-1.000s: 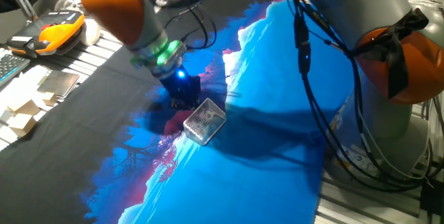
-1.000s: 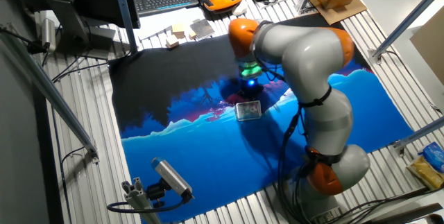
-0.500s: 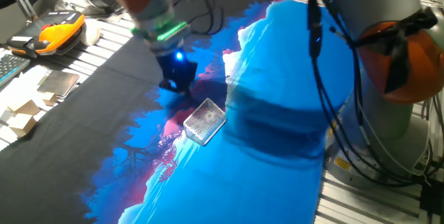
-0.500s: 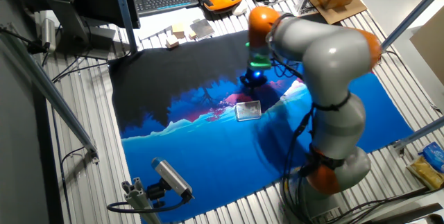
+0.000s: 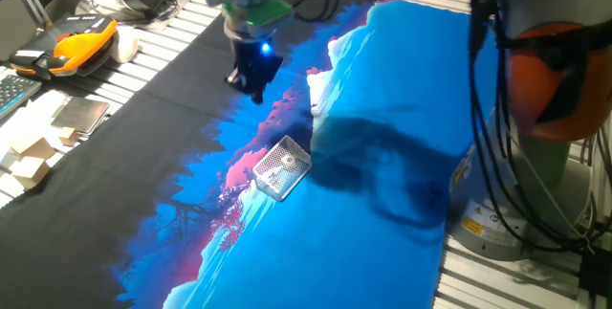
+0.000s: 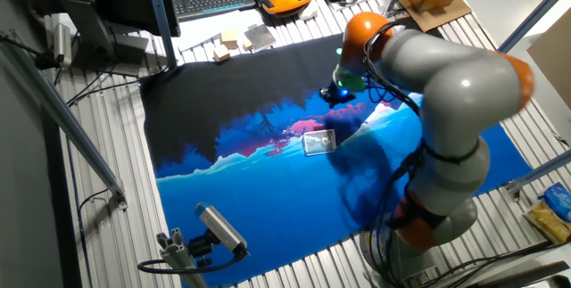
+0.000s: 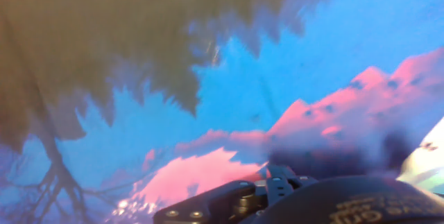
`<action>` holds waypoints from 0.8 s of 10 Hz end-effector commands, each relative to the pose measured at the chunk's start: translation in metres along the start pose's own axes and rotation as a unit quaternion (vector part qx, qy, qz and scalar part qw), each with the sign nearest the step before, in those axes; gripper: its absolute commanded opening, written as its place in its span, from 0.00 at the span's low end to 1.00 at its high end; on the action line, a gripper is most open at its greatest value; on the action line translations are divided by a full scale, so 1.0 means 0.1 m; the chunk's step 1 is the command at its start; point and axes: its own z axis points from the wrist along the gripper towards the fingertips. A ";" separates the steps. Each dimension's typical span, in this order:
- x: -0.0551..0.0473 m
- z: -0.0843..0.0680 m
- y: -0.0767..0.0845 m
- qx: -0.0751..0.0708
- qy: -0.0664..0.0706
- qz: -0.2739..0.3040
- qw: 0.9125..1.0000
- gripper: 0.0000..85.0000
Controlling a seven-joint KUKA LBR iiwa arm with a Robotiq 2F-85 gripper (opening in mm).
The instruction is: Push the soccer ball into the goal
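The soccer ball cannot be found in any of the three views; it may be inside the goal (image 5: 281, 167), hidden behind the mesh, or too small to see, so I cannot tell where it is. The goal is a small white wire-mesh box, lying on the blue and pink printed cloth (image 5: 382, 108) that covers the surface. Nothing touches it.

The gripper (image 5: 251, 81) hangs above the cloth, well apart from the goal, on the side toward the dark part of the print. In the other fixed view the gripper (image 6: 339, 97) is also clear of the goal (image 6: 318, 142). Its fingers are shut, with nothing between them. The hand view shows only the cloth and the gripper's dark body.

With the arm raised away, I judge that the push is probably finished, or that a new approach is needed.
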 end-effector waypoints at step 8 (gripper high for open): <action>0.08 -0.22 -0.16 0.000 0.044 -0.121 0.992 0.00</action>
